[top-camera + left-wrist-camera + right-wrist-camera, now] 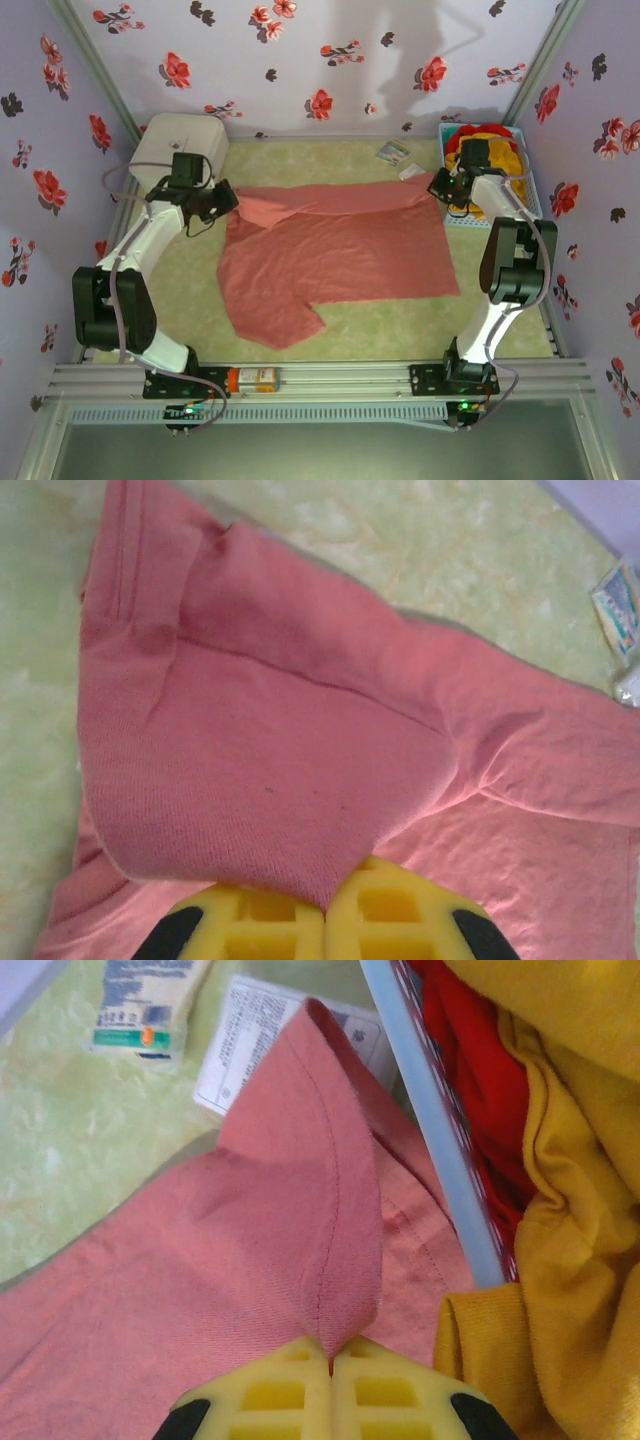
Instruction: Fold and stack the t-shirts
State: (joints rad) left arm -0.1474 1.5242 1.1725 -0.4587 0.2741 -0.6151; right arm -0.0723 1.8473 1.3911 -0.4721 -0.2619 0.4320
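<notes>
The left arm rises from its near-left base, elbow pushed out left, forearm angled far and right. The left gripper has its jaws pressed together, pinching a fold of the pink shirt. The right arm mirrors this, elbow out right. The right gripper is likewise clamped on a fold of the pink shirt.

Lilac floral walls enclose a pale-green, seemingly marbled tabletop.
</notes>
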